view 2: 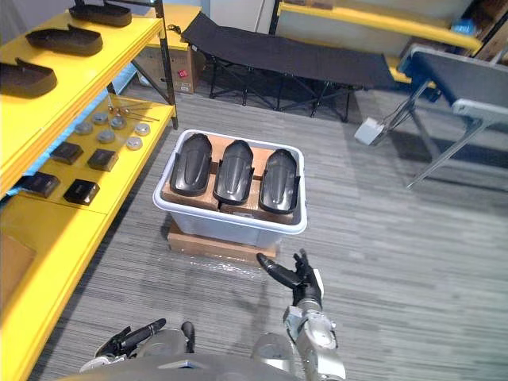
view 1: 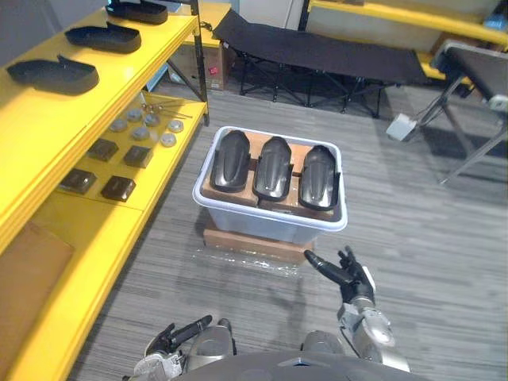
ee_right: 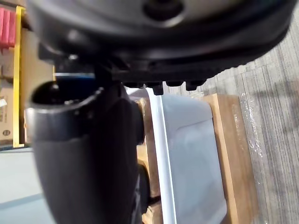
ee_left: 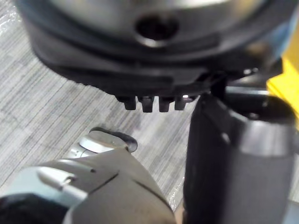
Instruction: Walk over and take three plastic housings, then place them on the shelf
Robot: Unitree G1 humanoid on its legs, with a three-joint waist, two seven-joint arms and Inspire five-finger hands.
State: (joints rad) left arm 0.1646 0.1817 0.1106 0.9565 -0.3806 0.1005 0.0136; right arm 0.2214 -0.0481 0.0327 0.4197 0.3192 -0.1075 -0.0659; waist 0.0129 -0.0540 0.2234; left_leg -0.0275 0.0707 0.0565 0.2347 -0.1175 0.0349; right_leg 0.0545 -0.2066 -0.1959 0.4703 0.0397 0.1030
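Three dark plastic housings lie side by side in a white bin [view 1: 208,208]: the left one [view 1: 230,161], the middle one [view 1: 272,168] and the right one [view 1: 318,177]. The bin stands on a flat cardboard box on the floor. My right hand [view 1: 343,271] hangs open just in front of the bin's near right corner, fingers straight, holding nothing. My left hand [view 1: 176,335] is low at the view's bottom edge, open and away from the bin. Three more dark housings [view 1: 54,73] rest on the top of the yellow shelf [view 1: 48,135] at the left.
The yellow shelf's lower level holds small dark blocks [view 1: 119,188] and round metal parts [view 1: 140,132]. A black folding cot [view 1: 317,54] stands behind the bin. Another yellow rack and a table's legs [view 1: 464,95] are at the far right. Grey floor lies around the bin.
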